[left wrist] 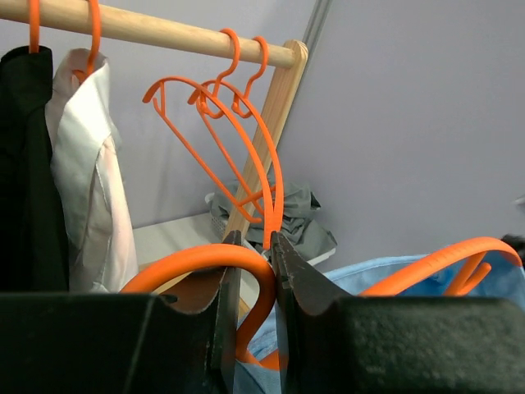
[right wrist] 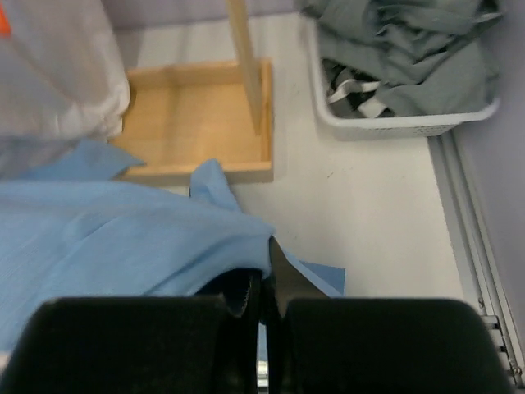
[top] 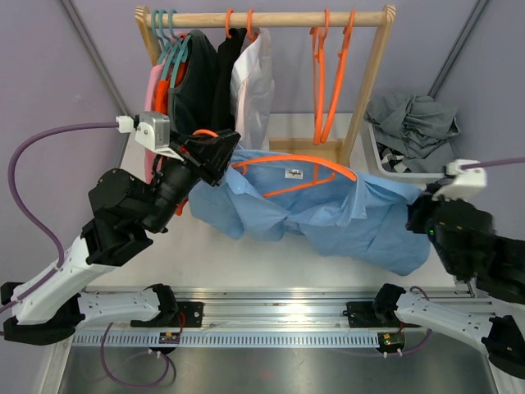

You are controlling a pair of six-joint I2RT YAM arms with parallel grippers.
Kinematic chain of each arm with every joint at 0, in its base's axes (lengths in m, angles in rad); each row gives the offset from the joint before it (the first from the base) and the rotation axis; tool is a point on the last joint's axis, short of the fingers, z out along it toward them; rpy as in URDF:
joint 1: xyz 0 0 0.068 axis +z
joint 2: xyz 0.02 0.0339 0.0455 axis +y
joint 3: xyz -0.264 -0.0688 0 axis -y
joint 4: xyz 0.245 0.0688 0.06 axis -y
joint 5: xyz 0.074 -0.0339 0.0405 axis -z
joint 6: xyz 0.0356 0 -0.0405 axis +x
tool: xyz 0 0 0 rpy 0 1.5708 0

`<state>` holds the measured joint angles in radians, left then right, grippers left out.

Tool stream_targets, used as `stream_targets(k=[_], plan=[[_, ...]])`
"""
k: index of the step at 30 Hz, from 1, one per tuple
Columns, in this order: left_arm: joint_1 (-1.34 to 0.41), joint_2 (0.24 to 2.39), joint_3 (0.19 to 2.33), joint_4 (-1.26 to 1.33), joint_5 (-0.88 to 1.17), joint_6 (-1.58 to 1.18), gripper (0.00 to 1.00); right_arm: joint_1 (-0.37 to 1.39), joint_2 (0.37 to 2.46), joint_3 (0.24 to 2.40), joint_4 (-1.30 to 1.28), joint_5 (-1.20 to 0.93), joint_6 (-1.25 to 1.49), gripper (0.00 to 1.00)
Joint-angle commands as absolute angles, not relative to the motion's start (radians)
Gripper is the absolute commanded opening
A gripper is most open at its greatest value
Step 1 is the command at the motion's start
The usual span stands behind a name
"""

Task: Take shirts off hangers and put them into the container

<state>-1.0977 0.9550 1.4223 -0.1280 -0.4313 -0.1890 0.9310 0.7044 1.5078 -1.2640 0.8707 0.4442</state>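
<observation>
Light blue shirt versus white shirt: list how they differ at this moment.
The light blue cloth shirt is off the wooden rail, stretched in the air well above the table; the white cloth shirt hangs straight down from that rail. The light blue shirt is held at both ends: left fingers clamp its thin orange plastic hanger by the hook, right fingers pinch its cloth; nothing touches the white shirt. Shared: each is on an orange hanger.

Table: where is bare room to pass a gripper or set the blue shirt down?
Bare: the strip between the light blue shirt and the near rail; the patch between the rack base and the basket. Crowded: the rack's left end, hung shirts.
</observation>
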Motion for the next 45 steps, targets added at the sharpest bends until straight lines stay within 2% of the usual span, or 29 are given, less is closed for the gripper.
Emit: stream_targets(k=[1, 6, 9, 10, 13, 20, 21, 22, 23, 25, 26, 27, 32, 37, 43, 45], plan=[[-1.094, 0.939, 1.424, -0.023, -0.440, -0.228, 0.20, 0.930, 0.768, 1.430, -1.154, 0.687, 0.353, 0.00], [-1.092, 0.957, 1.396, -0.014, -0.315, -0.302, 0.20, 0.930, 0.827, 1.374, -1.111, 0.595, 0.331, 0.00], [-1.094, 0.930, 1.375, -0.005, -0.264, -0.340, 0.20, 0.930, 0.841, 1.381, -1.146, 0.699, 0.347, 0.00], [-1.092, 0.904, 1.365, -0.005, -0.258, -0.353, 0.20, 0.930, 0.848, 1.385, -1.193, 0.804, 0.385, 0.00], [-1.092, 0.859, 1.324, 0.054, -0.242, -0.367, 0.20, 0.930, 0.889, 1.420, -1.302, 0.940, 0.466, 0.00], [-1.094, 0.799, 1.289, 0.074, -0.238, -0.382, 0.20, 0.930, 0.940, 1.431, -1.316, 0.940, 0.499, 0.00], [-1.094, 0.801, 1.286, 0.074, -0.226, -0.396, 0.20, 0.930, 0.936, 1.437, -1.309, 0.911, 0.491, 0.09], [-1.092, 0.804, 1.273, 0.075, -0.218, -0.403, 0.20, 0.931, 0.911, 1.440, -1.261, 0.896, 0.465, 0.34], [-1.092, 0.810, 1.267, 0.086, -0.207, -0.416, 0.20, 0.930, 0.896, 1.445, -1.232, 0.873, 0.444, 0.44], [-1.094, 0.836, 1.243, 0.107, -0.152, -0.463, 0.19, 0.930, 0.832, 1.447, -1.116, 0.763, 0.376, 0.53], [-1.092, 0.844, 1.202, 0.165, -0.125, -0.486, 0.20, 0.930, 0.810, 1.451, -1.079, 0.726, 0.355, 0.71], [-1.092, 0.870, 1.172, 0.208, -0.047, -0.512, 0.19, 0.930, 0.790, 1.456, -1.053, 0.683, 0.338, 0.76], [-1.094, 0.954, 1.037, 0.482, 0.142, -0.721, 0.20, 0.931, 0.773, 1.561, -1.028, 0.640, 0.261, 0.81], [-1.092, 1.003, 0.954, 0.647, 0.172, -0.857, 0.20, 0.930, 0.787, 1.661, -1.037, 0.557, 0.219, 0.82], [-1.074, 1.011, 0.934, 0.631, 0.164, -0.855, 0.20, 0.930, 0.801, 1.733, -1.055, 0.494, 0.196, 0.82], [-1.075, 1.020, 0.957, 0.531, 0.120, -0.784, 0.18, 0.930, 0.814, 1.746, -1.071, 0.468, 0.193, 0.82]])
